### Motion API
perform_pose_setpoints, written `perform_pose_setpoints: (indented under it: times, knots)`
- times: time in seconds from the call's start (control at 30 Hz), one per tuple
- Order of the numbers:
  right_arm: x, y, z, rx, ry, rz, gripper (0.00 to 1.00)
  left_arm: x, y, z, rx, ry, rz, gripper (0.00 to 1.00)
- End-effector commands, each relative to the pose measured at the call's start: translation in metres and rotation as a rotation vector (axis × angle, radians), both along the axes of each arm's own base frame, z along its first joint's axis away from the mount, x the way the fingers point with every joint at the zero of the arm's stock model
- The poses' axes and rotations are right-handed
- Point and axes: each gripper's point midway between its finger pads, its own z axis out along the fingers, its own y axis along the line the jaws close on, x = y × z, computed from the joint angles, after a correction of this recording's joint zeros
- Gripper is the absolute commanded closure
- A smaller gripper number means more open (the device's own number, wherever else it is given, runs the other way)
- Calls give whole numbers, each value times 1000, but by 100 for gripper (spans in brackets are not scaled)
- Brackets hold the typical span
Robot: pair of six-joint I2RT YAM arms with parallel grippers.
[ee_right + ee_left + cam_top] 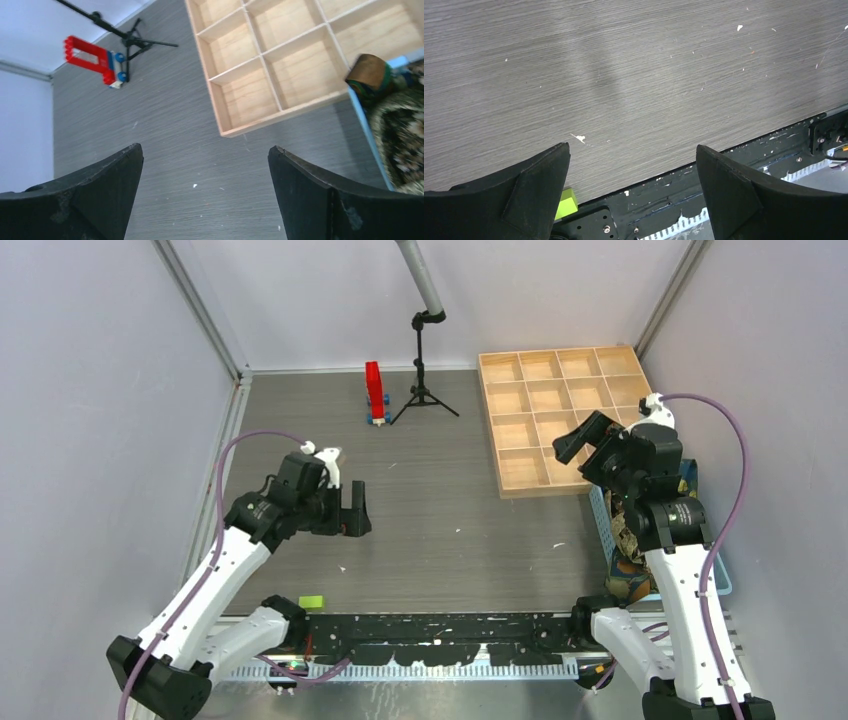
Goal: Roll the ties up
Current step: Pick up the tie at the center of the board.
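Observation:
Several patterned ties (pixel 628 536) lie bunched in a light blue basket (pixel 722 582) at the table's right edge, partly hidden under my right arm. The right wrist view shows their dark paisley fabric (pixel 400 127) and a brown and teal roll (pixel 372 72) inside the basket's blue wall (pixel 369 127). My right gripper (pixel 583 437) (pixel 205 146) hovers open above the front of the wooden tray, left of the basket, with nothing between its fingers. My left gripper (pixel 358 510) (pixel 632 146) is open and empty too, held over the table's left-centre near its front edge.
A wooden tray of square compartments (pixel 540 491) (pixel 280 116) stands at the back right. A red toy block (pixel 375 392) (pixel 92 60) and a small black tripod (pixel 423 380) stand at the back centre. A green block (pixel 311 601) (pixel 566 202) lies beside the black rail (pixel 440 625).

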Motion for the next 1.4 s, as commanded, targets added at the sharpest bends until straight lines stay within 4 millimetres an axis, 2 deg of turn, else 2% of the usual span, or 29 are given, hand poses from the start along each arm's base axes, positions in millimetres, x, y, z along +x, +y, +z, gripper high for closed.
perform_pose_setpoints:
  times: [0.0, 0.07, 0.23, 0.33, 0.57, 0.77, 0.87, 1.0, 1.17, 1.3, 1.37]
  knots:
    - [-3, -33, -9, -87, 65, -169, 0, 5, -1, 9, 19, -46, -2, 0]
    - [-6, -44, -17, -126, 118, -221, 0, 3, -2, 10, 24, -48, -9, 0]
    - [1, -52, -40, -201, 246, -227, 0, -2, 6, 20, 35, -57, 21, 0]
    - [13, -59, -51, -245, 322, -259, 0, -5, 8, 17, 29, -55, 34, 0]
    - [40, -86, -60, -375, 437, -383, 0, -2, 14, 18, 48, -74, 69, 1]
    - [72, -108, -89, -418, 546, -443, 1, -1, 17, 17, 60, -75, 82, 1]
    - [80, -121, -110, -408, 612, -445, 5, -1, 17, 18, 57, -80, 83, 2]
    - [89, -127, -132, -384, 660, -429, 12, -1, 17, 18, 56, -81, 83, 2]
    - [91, -135, -153, -409, 720, -433, 19, -1, 16, 16, 59, -73, 81, 2]
    - [91, -136, -162, -405, 744, -431, 35, 0, 16, 15, 63, -70, 82, 2]
    - [90, -136, -163, -406, 742, -434, 40, 0, 16, 16, 63, -69, 79, 2]
